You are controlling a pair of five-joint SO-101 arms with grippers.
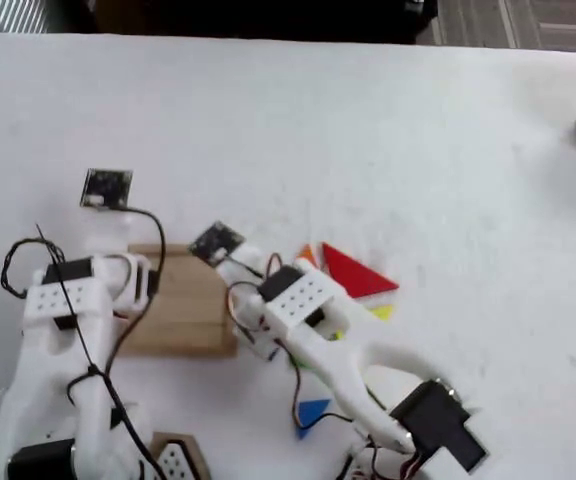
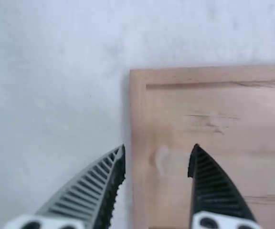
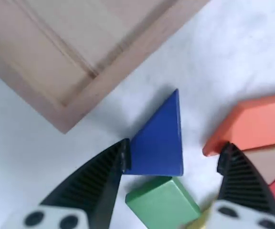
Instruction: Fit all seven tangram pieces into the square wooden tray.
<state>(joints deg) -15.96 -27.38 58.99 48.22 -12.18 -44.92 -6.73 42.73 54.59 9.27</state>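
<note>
Here, bench point(image 1: 368, 130): white; carries the tray and the loose pieces.
tray point(image 1: 183, 310): square, pale wood, flat on the bench between the two arms. Raised rim and bare floor in the left wrist view, one corner in the right wrist view.
left gripper point(image 2: 157, 151): open, holding nothing. It straddles the tray's side rim, one finger over the bench, the other over the tray floor.
right gripper point(image 3: 174, 150): open, holding nothing, low over the pieces just off the tray's corner.
blue triangle point(image 3: 161, 143): on the bench between the right gripper's fingers, near the tray corner but apart from it. One fingertip is at its edge; contact cannot be told.
green piece point(image 3: 161, 202): just beside the blue triangle, on the gripper's side.
orange piece point(image 3: 257, 121): by the other fingertip, apart from the blue triangle.
red triangle point(image 1: 356, 272): on the bench beyond the right arm, well off the tray.
yellow piece point(image 1: 382, 311): a corner showing just beside the red triangle.
</note>
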